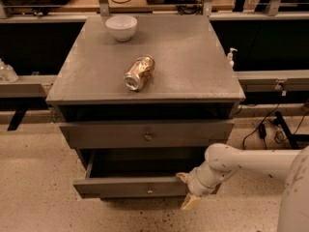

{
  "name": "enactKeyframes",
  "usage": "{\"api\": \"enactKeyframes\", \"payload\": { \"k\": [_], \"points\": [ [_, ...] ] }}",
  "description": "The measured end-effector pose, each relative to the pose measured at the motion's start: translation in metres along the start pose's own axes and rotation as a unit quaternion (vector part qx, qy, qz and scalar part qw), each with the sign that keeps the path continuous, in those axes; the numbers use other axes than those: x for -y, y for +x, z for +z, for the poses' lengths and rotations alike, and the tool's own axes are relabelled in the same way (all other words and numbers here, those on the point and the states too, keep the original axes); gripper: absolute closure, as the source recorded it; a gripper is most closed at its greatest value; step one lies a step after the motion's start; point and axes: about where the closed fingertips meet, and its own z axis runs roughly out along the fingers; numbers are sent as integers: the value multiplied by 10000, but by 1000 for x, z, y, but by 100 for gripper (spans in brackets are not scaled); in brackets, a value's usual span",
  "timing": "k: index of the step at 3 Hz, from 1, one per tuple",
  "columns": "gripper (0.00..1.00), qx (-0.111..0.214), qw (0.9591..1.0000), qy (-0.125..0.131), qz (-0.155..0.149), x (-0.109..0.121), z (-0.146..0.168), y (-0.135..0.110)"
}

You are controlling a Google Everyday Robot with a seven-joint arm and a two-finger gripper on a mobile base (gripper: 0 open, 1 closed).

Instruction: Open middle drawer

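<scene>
- Middle drawer (125,187), grey wood with a long flat front, stands pulled partly out of its cabinet (193,66), its dark inside showing just behind the upper finger.
- The robot's gripper (187,190) sits at the right end of that front, the white arm reaching in from the right.
- The fingers (191,202) are half closed: one lies at the front's top edge and the other hangs just below its bottom edge, with the end of the panel between them. They appear to pinch the wood.
- A small round knob (149,191) marks the centre of the front, to the left of the fingers and apart from them.
- Above the fingers, the upper drawer (106,134) stands nearly shut. Higher up, a crushed can (139,73) and a white bowl (121,27) rest on the cabinet top, well clear of the fingers.
- The drawer looks stiff and fairly heavy, likely to move only straight out along its slides. Nothing about it seems fragile, though the smooth front could slip from fingertips.
- The knob is the natural hold but small. The exposed top edge beside the upper finger offers a broader hook.
- By how far it stands out, the opening looks only partly done.
</scene>
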Motion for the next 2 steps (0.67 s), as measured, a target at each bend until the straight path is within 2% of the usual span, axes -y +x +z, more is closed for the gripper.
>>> {"api": "enactKeyframes", "payload": {
  "k": [1, 2],
  "points": [
    [50, -1, 10000, -94, -15, -7, -1, -1],
    [48, -1, 10000, -94, -15, -7, -8, -5]
  ]
}}
